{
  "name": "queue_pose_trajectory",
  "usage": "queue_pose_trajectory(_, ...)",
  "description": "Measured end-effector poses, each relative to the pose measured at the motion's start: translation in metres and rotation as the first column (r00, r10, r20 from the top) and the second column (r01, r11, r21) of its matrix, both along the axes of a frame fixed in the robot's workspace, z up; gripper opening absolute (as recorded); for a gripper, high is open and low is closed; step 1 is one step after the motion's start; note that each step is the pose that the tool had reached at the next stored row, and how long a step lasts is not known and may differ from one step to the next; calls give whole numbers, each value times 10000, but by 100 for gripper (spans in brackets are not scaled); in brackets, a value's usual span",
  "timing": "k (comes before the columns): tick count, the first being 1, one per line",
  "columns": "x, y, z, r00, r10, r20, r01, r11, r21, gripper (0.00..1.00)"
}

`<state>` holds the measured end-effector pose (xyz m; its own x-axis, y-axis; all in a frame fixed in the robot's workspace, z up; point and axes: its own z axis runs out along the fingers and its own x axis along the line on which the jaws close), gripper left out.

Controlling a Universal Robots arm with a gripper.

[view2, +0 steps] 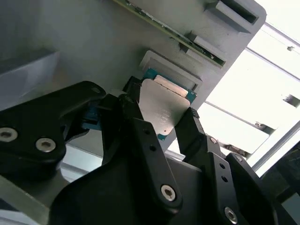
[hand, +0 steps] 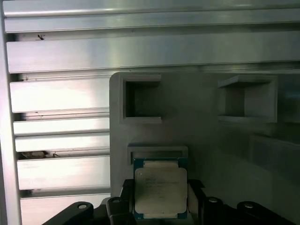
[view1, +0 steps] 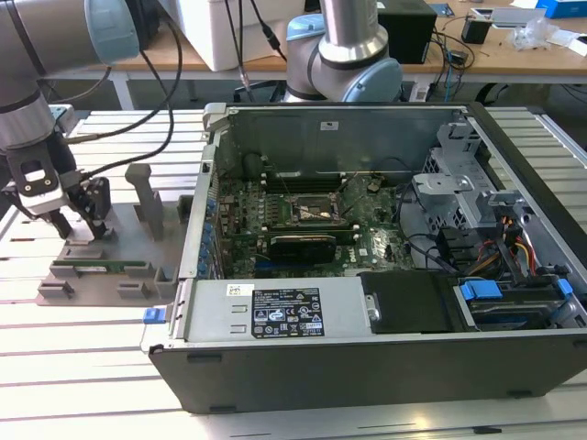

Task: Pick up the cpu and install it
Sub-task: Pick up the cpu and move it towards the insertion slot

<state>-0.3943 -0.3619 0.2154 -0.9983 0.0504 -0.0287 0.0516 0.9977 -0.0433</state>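
Observation:
The cpu (hand: 160,187), a small square chip with a pale metal top and a blue-green rim, sits between my gripper's (hand: 160,202) two black fingers. In the second wrist view the cpu (view2: 164,105) overlaps the rim of a shallow square pocket (view2: 169,70) in the grey holder, and the gripper (view2: 161,117) is shut on its two opposite edges. The exterior view places the gripper (view1: 78,225) low over the grey holder (view1: 138,289), to the left of the open computer case (view1: 385,357). The motherboard socket (view1: 312,213) lies inside the case.
A long green memory stick (view1: 101,269) lies in a slot of the holder. Two grey posts (view1: 151,197) stand on the holder between the gripper and the case wall. A second arm's base (view1: 344,55) stands behind the case. Ribbed metal table (view1: 92,385) lies all around.

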Motion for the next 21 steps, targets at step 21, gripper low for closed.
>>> queue_pose_trajectory(21,0,15,453,10000,0,0,0,10000,-72,54)
